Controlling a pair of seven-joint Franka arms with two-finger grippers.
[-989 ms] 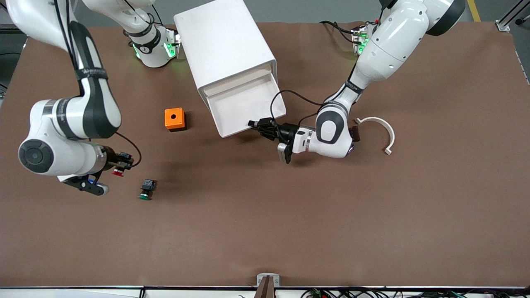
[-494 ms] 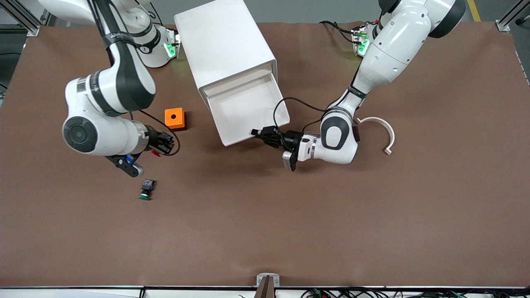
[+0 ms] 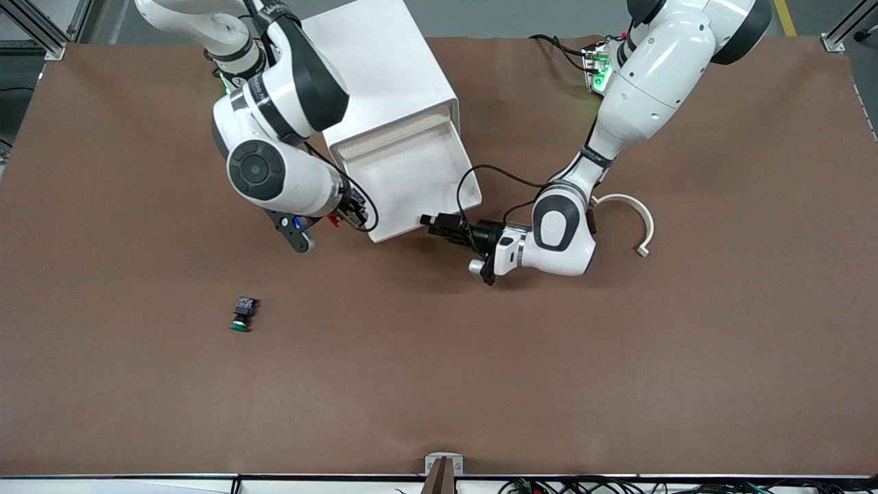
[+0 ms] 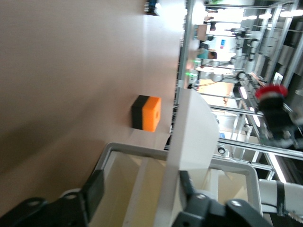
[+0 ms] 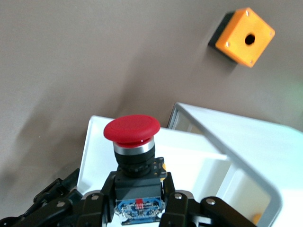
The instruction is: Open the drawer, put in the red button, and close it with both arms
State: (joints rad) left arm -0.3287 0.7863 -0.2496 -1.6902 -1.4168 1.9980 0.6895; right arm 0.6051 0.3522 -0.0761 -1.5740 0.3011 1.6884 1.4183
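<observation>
Nearest my front camera, I see a green-capped button (image 3: 241, 317) lying alone on the brown desk (image 3: 439, 384), toward the right arm's end.

Farther up, the left gripper (image 3: 437, 221) sits at the front edge of the open drawer (image 3: 411, 180), its jaws spread with one on either side of the front panel.

The right gripper (image 3: 350, 215) hangs just beside the drawer's front corner, over the desk, its jaws pinching the red button (image 5: 133, 137) by the black-blue body, the red cap pointing away from the wrist.

An orange box (image 5: 244, 36) with a round hole lies on the desk near the drawer.

A white curved piece (image 3: 631, 218) lies toward the left arm's end.

The white cabinet (image 3: 370, 75) stands farthest.
</observation>
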